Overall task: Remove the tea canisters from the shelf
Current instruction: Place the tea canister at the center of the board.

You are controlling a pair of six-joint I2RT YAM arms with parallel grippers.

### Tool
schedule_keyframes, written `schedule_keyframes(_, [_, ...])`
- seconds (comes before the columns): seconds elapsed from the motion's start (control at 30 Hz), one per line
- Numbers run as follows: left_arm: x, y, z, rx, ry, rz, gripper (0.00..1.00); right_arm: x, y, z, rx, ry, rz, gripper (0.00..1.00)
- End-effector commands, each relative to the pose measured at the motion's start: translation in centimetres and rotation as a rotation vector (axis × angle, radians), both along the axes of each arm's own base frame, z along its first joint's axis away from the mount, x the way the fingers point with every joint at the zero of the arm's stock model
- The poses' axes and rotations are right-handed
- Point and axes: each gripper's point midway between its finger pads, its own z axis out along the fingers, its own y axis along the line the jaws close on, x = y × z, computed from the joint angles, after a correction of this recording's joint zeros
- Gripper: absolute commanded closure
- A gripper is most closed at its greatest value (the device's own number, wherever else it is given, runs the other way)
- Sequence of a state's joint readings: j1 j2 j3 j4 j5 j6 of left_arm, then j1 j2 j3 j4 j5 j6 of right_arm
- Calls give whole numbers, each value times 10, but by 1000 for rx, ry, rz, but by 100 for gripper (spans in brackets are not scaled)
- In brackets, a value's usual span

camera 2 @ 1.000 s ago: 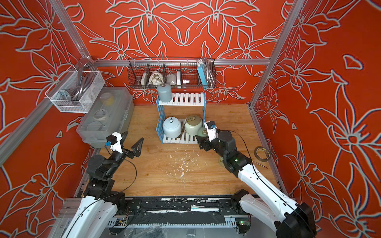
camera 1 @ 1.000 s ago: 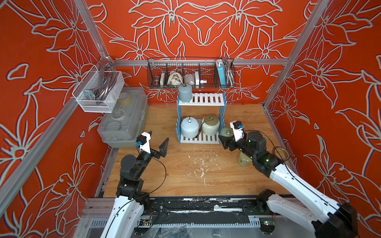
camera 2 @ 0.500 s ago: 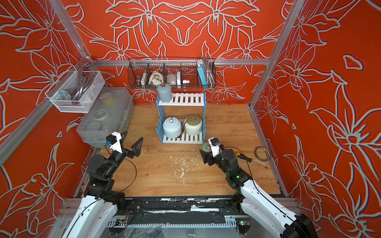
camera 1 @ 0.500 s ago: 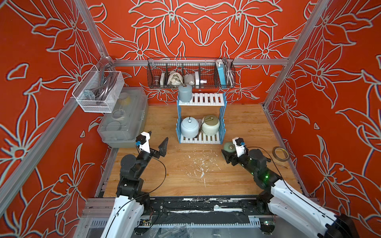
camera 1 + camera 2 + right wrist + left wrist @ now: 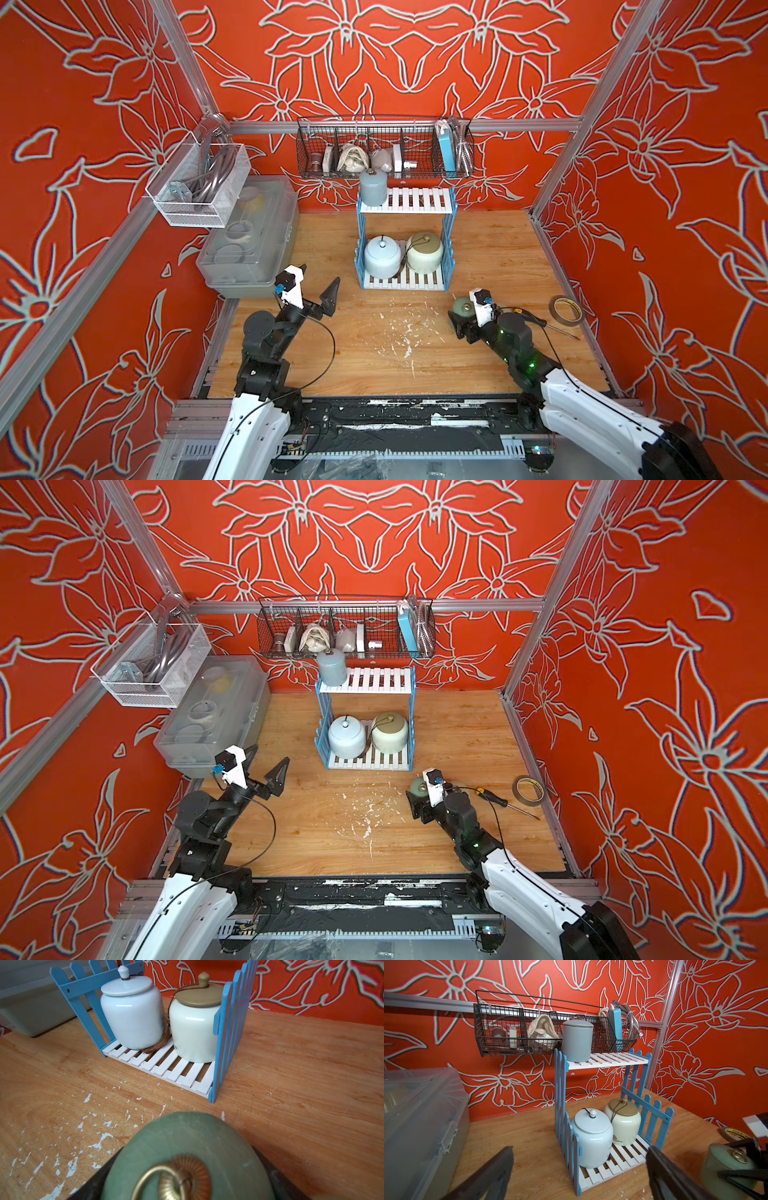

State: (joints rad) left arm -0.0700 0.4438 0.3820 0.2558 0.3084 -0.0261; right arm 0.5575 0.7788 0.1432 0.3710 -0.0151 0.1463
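Observation:
The shelf stands at the back middle of the wooden table. A blue-grey canister is on the left end of its top tier. A pale blue jar and a cream jar share the lower tier. My right gripper is shut on a sage green canister, low over the table in front of the shelf's right corner. My left gripper hangs open and empty, left of the shelf.
A black wire basket hangs on the back wall just behind the top tier. A clear mesh basket and a lidded plastic box fill the left side. A tape roll and a screwdriver lie at the right.
My right gripper has carried the sage green canister from beside the shelf's right side toward the front and lower down. The left arm has stayed still.

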Motion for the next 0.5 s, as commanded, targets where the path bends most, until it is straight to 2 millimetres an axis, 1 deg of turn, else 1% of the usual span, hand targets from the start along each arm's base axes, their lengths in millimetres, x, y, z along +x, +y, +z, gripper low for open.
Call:
schedule_keyframes(0.0, [-1,-1,4,1,-13,-8,2,10,5,33,74,-121,-14,34])
schedule_keyframes(0.1, [-1,-1,4,10,-39,-5,2,11,4,26,80,-109,-27,34])
schedule_keyframes(0.23, [-1,-1,3,7,-16,-10,2,16,7,21,56,-82,-23,34])
schedule_keyframes(0.33, [-3,-1,5,17,-48,-10,2,19,7,15,64,-76,-38,34])
schedule_keyframes(0.4, [-3,-2,5,5,-32,-18,2,19,10,9,63,-48,-25,34])
schedule_keyframes(0.47, [-3,-1,5,5,-21,-14,2,19,13,9,60,-38,-15,34])
